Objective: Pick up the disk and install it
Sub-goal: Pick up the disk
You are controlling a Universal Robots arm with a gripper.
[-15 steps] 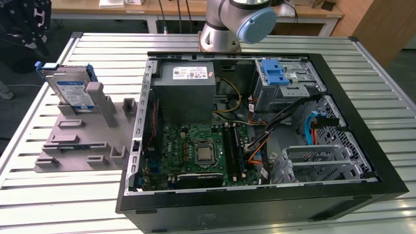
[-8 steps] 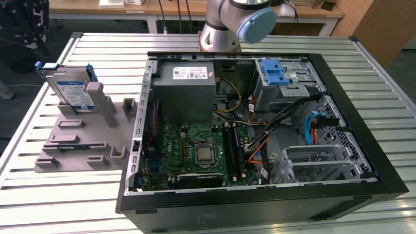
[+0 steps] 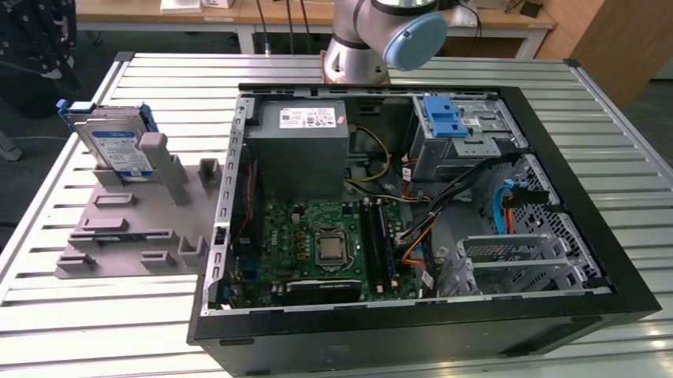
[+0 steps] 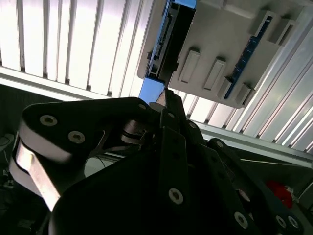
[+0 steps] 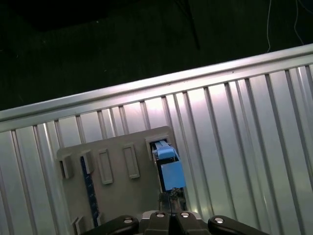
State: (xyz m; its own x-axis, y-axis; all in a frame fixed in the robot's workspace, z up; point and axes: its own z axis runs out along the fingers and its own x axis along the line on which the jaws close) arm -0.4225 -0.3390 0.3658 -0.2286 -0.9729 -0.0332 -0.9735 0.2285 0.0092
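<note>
Gripper (image 4: pixel 166 94), a black linkage type, is seen in both wrist views (image 5: pixel 171 215) with jaws drawn together and nothing held between them. It is lined up over the disk (image 5: pixel 169 169), but apart from it.

The disk (image 3: pixel 113 146) is stood on edge in a slot of the grey holding fixture (image 3: pixel 126 252), at the exterior view's left of the open PC case (image 3: pixel 589 236). The white-and-blue label face is turned toward the exterior camera and leaned back a little. The blue carrier is seen wrapped round the top edge, with tabs at both upper corners. In the second wrist view the disk (image 4: pixel 171 34) is seen edge-on as a thin dark slab, its thin edge lying along the slot. Which side is the longer cannot be told. Label print is too small to be read.

A thin blue board (image 5: pixel 88 186) is stood on edge in another fixture slot.

The fixture and the case are set on the slatted aluminium table (image 3: pixel 63 315). Inside the case are noted the grey power supply (image 3: pixel 305 157) with a white sticker, print unreadable, the motherboard (image 3: pixel 326 244), and a blue ribbed latch (image 3: pixel 444 118) on the drive bay. The arm base (image 3: pixel 368 35) is mounted behind the case.
</note>
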